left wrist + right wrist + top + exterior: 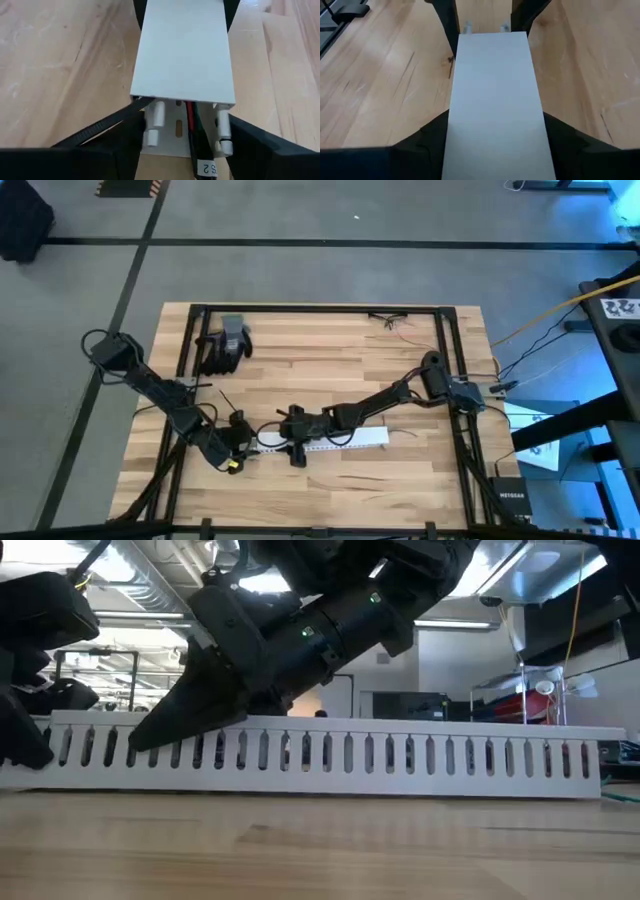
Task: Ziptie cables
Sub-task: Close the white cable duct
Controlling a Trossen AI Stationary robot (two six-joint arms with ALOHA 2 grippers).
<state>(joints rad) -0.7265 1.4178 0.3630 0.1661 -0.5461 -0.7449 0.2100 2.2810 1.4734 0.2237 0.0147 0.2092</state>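
Note:
A long white slotted duct [335, 441] lies flat on the wooden table, its smooth cover [495, 95] on top. At its left end, thin red, green and black cables [192, 116] run out from under the cover, one carrying a white label [206, 168]. A black ziptie [102, 125] slants in under the cover at that end. My left gripper [238, 445] straddles the duct's left end. My right gripper [297, 442] straddles the duct a little farther right. My left gripper has the duct's open left end [152, 131] between its two fingers, which lie against the end's white side teeth and point along the duct from the table's left. The duct rests on the table. The ziptie lies across one finger [117, 150]. My right gripper holds the duct near its left end, one finger on each long side wall [451, 131]. The fingers [185, 718] slant down from the right, pointing along the duct toward its left end. The duct stays flat on the table.
A black glove [228, 345] lies at the far left of the table. Loose thin wires [393, 320] sit near the far edge. A black frame [320, 309] runs along the table's far edge and sides. Bare wood [330, 375] lies between the duct and the far edge.

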